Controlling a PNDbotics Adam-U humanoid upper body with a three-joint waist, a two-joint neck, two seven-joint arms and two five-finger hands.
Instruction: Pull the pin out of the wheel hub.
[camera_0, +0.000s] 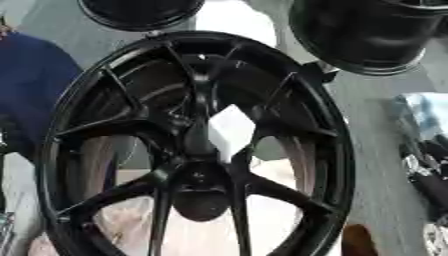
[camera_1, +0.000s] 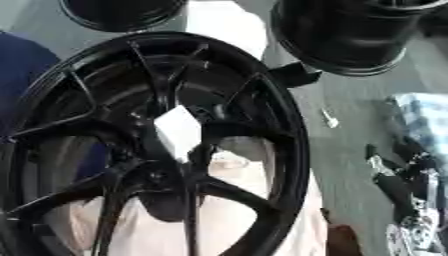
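Right hand: a black and silver shape (camera_1: 395, 186) at the right edge, probably this hand; I cannot tell whether it is spread or closed, and it lies apart from the wheel.
Left hand: not visible.
Wheel hub: a large black spoked wheel hub (camera_0: 197, 145) fills the middle, standing tilted, its centre boss low and near.
Pin: I cannot make it out; I cannot tell whether it is the white block in front of the spokes.
In front of the spokes: a white block (camera_1: 178, 131) shows just above the boss.
Right of the wheel: a small pale thing (camera_1: 331, 120) lies on the grey floor (camera_1: 350, 130).
Far side: two more black wheels (camera_0: 372, 37).
Doing it well: likely find the pin first, then grasp it near its base and draw it straight along its own axis.
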